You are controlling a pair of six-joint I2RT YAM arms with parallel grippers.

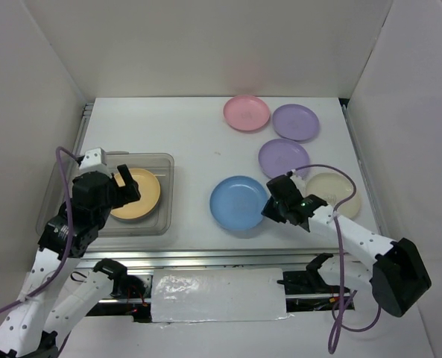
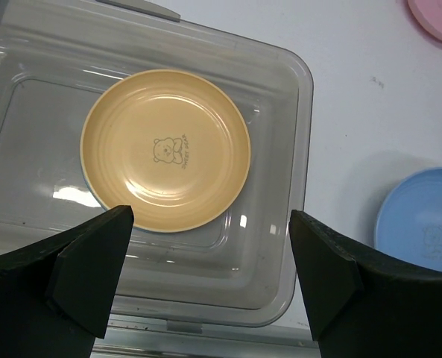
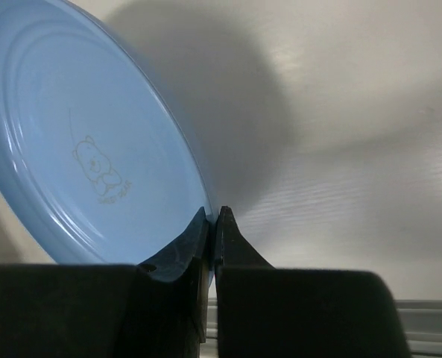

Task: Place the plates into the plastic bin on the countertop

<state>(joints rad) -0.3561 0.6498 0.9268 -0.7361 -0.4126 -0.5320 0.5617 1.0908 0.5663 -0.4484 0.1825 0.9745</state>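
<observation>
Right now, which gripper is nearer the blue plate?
Right. The right gripper, jaws shut, grips the blue plate by its rim; the left gripper hangs open over the plastic bin, clear of the plate.

- We see a yellow-orange plate [image 2: 166, 149] with a small bear drawing and tiny letters in darker brown at its middle.
- The blue plate [image 3: 79, 149] is light blue, with a thin pale outline of a bear.
- The pink plate [image 1: 247, 112] looks plain.
- The far purple plate [image 1: 295, 121] and the near purple plate [image 1: 283, 157] have the same soft lilac.
- The cream plate [image 1: 332, 192] is very pale.
- The bin [image 2: 302, 112] is clear, slightly grey.
- The table [image 1: 191, 134] is white.
- The left gripper [image 2: 209, 224] and the right gripper [image 3: 215, 215] are black.
- We see a purple cable [image 1: 340, 246].
</observation>
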